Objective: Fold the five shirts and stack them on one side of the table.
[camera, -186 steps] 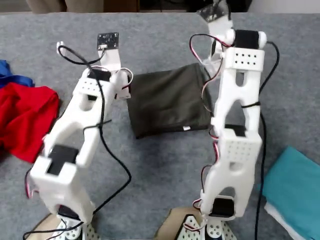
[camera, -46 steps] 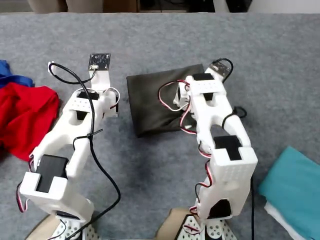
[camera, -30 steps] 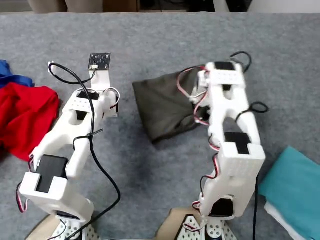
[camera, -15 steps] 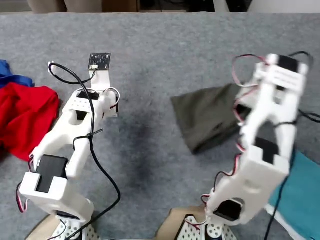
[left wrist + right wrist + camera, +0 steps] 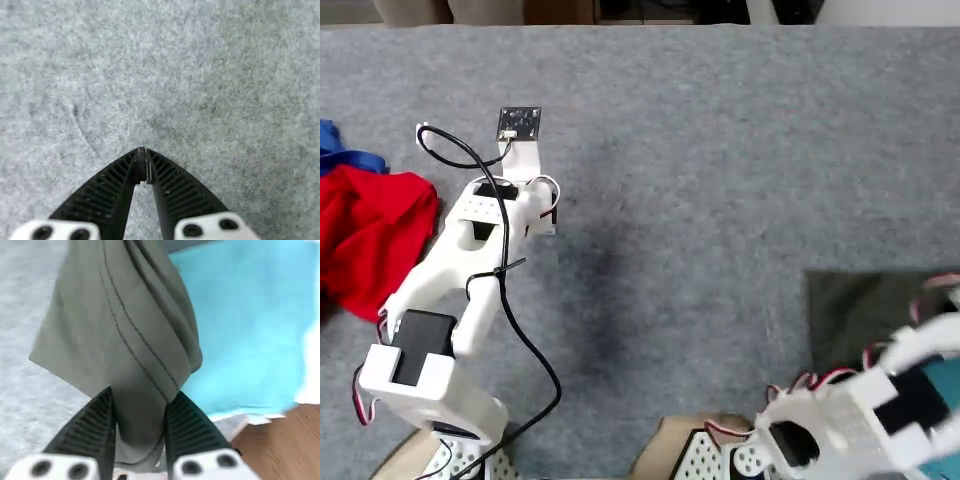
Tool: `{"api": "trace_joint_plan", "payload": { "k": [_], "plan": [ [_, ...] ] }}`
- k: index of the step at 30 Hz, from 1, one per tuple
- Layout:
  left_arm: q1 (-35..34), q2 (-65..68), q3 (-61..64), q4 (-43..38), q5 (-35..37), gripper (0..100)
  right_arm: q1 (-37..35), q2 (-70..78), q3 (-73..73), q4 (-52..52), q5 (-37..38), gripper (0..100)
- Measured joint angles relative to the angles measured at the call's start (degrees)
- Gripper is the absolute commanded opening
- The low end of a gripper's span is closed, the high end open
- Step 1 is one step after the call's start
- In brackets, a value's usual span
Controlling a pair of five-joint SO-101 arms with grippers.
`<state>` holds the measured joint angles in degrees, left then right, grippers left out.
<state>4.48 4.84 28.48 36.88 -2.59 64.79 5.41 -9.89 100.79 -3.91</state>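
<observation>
At the table's [image 5: 720, 130] left edge lie a blue shirt [image 5: 328, 140] and, just in front of it, a crumpled red shirt [image 5: 365, 235], both unfolded. The left gripper [image 5: 141, 165] is clenched on nothing, tips together over bare table toward the left. At the right edge, near the front corner, the folded olive shirt [image 5: 860, 310] hangs from the right gripper [image 5: 139, 410], which grasps a bunched fold of it over the teal shirt [image 5: 250, 325]. The step appears to be stacking olive on teal. It would go best if the arm lowers until the cloth rests flat, squares the edges with the teal below, and only then lets go. Sliding sideways would likely undo the fold. No brand, label or writing can be read on any shirt.
</observation>
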Motion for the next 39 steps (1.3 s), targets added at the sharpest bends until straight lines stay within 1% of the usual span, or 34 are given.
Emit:
{"api": "trace_joint_plan", "payload": {
  "k": [5, 7, 9, 11, 16, 17, 18, 20, 24, 28, 30, 32, 35, 37, 39],
  "plan": [
    [0.0, 0.0, 0.0, 0.0, 0.0, 2, 11.69, 0.0, 0.26, -1.41, 7.21, 0.5],
    [0.0, 0.0, 0.0, 0.0, 0.0, 2, 14.86, 0.0, 0.44, -2.37, 9.76, 0.8],
    [0.0, 0.0, 0.0, 0.0, 0.0, 2, 16.7, 0.0, 0.7, -2.81, 12.13, 4.8],
    [0.0, 0.0, 0.0, 0.0, 0.0, 2, 17.58, 0.0, 0.7, -2.9, 13.45, 14.6],
    [0.0, 0.0, -0.09, 0.26, 0.0, 2, 19.25, -0.09, 0.7, -2.9, 14.59, 45.4],
    [0.0, 0.0, -0.26, 1.05, 0.0, 2, 19.34, -0.09, 0.7, -2.37, 15.38, 50.0],
    [0.0, 0.0, -0.7, 1.85, 0.0, 2, 19.34, -0.09, 0.7, -1.41, 16.79, 52.5],
    [-0.26, 0.0, -2.02, 3.69, 0.0, 2, 19.34, -0.09, 0.7, -0.35, 18.73, 51.5],
    [-2.46, 0.0, -7.38, 9.41, 0.0, 2, 19.34, -1.93, 0.7, 0.18, 19.25, 46.4],
    [-6.68, 0.0, -16.09, 19.08, 0.0, 2, 19.34, -5.63, 0.7, 0.26, 19.43, 40.8],
    [-9.58, 0.0, -20.84, 24.53, 0.0, 2, 19.34, -7.82, 0.7, 0.26, 19.43, 35.1],
    [-13.54, 0.0, -25.23, 29.89, 0.0, 2, 18.99, -9.67, 0.7, 0.26, 18.81, 27.5],
    [-20.84, 0.0, -30.95, 35.69, -0.88, 4, 16.62, -10.99, 0.7, 0.26, 17.14, 17.1],
    [-26.55, 0.0, -33.49, 38.07, -3.52, 8, 14.33, -11.08, 0.7, 0.26, 16.18, 13.2],
    [-32.88, 0.0, -35.08, 38.68, -6.24, 13, 11.52, -11.08, 0.88, 0.26, 15.3, 12.4]
  ]
}}
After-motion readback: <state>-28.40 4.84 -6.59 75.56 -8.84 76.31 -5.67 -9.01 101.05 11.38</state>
